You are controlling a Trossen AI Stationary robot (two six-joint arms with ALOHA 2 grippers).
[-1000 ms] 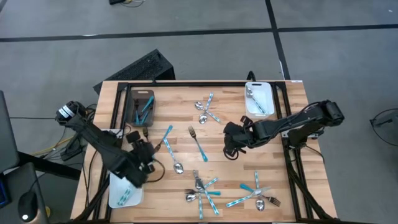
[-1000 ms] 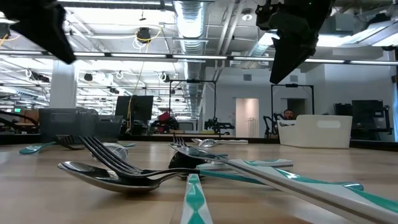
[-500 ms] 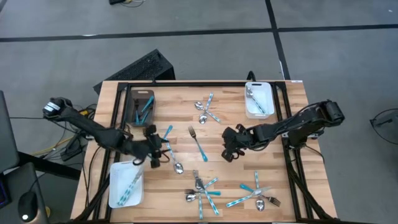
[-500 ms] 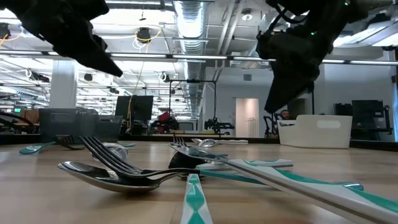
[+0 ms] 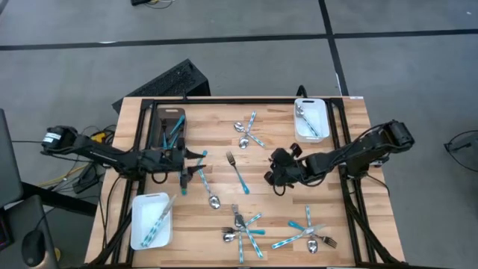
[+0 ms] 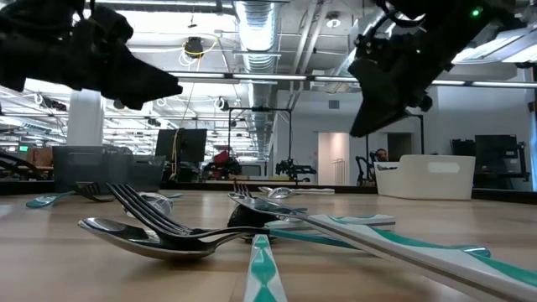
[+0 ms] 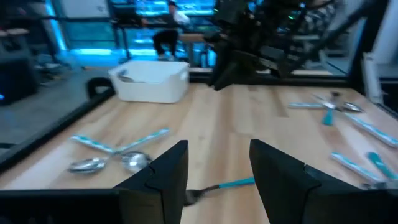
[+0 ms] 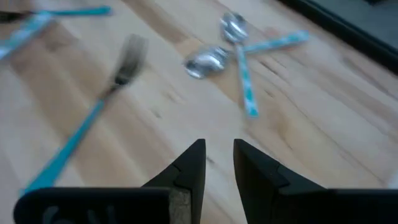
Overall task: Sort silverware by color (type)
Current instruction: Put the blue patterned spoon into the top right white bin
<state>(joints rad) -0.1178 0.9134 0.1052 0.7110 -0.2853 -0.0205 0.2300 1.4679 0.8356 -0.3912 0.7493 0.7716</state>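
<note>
The silverware lies scattered on the wooden table: a teal-handled fork (image 5: 237, 170), a spoon (image 5: 208, 189), crossed spoons (image 5: 246, 133), and two heaps near the front edge (image 5: 243, 226) (image 5: 306, 235). My left gripper (image 5: 190, 166) stands open and level beside the dark grey tray (image 5: 168, 127), pointing toward the table's right; its wrist view shows the fingers apart (image 7: 217, 152) with nothing between them. My right gripper (image 5: 276, 183) hangs over bare wood right of the fork, slanting down, open by a narrow gap (image 8: 219, 152) and empty. Its wrist view shows the fork (image 8: 93, 106) and the crossed spoons (image 8: 230, 53).
A white tray (image 5: 151, 220) at the front left holds teal-handled pieces. Another white tray (image 5: 310, 119) at the back right holds silver ones. The dark grey tray holds teal-handled pieces. Bare wood lies between the two grippers around the fork.
My left gripper has swung from above the front-left white tray toward the table's far edge and right, staying at about the same height and tipping from pointing down to level. My right gripper has sunk a little toward the table and turned slightly.
</note>
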